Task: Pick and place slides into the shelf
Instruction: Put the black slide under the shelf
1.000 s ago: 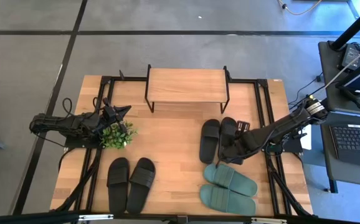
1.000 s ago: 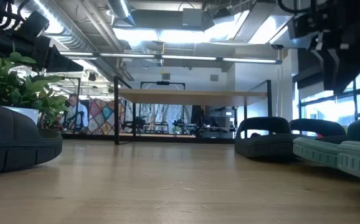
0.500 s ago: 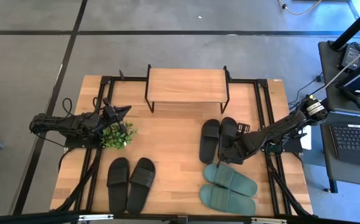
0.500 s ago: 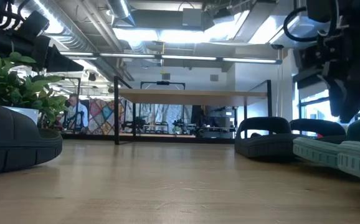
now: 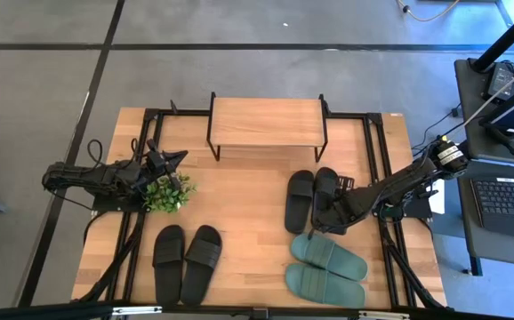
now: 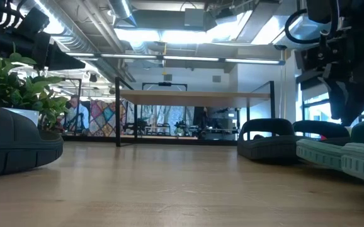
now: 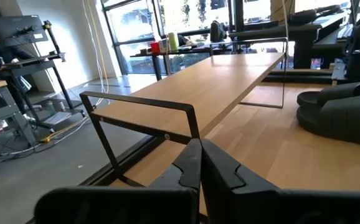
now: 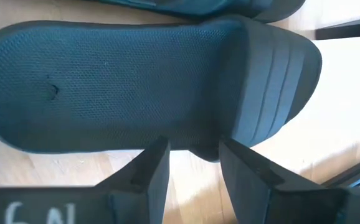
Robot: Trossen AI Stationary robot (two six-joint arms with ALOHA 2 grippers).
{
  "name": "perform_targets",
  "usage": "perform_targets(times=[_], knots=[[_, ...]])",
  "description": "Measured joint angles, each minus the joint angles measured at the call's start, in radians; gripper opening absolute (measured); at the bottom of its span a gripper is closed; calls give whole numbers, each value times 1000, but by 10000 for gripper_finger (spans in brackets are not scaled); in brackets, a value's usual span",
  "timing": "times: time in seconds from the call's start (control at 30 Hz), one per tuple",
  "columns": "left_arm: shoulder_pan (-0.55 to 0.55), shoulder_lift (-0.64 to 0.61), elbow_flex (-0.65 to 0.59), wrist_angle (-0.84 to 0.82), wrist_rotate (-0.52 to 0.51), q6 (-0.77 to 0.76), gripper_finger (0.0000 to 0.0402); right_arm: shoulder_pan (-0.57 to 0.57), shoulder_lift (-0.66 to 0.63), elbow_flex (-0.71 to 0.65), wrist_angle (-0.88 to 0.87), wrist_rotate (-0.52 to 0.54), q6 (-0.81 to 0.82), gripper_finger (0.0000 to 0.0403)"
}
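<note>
Right pincer [image 5: 328, 213], fingers spread, hovers at the edge of a black slide [image 5: 325, 197], at 4 o'clock from the shelf [image 5: 267, 123]. Left pincer [image 5: 175, 159] is pressed together by the plant [image 5: 168, 193].

Matte, dimpled black slide [image 8: 124, 87]; light wooden shelf [image 5: 267, 122] on black metal legs.

The right arm stretches low across the table from its right edge, its right gripper [image 8: 191, 163] angled downward with the two fingers [image 8: 152, 168] parted, while the left arm lies folded along the left side, its left gripper [image 7: 198, 163] pressed fully closed and pointing inward.
</note>
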Motion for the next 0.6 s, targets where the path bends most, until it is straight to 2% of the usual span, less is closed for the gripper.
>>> perform_targets(times=[0.37, 0.6], knots=[[0, 0, 0, -1, 10, -1, 0, -9, 0, 0, 19, -1, -5, 141], [0, 0, 0, -5, 12, -2, 0, -9, 0, 0, 20, -1, -127, 141]])
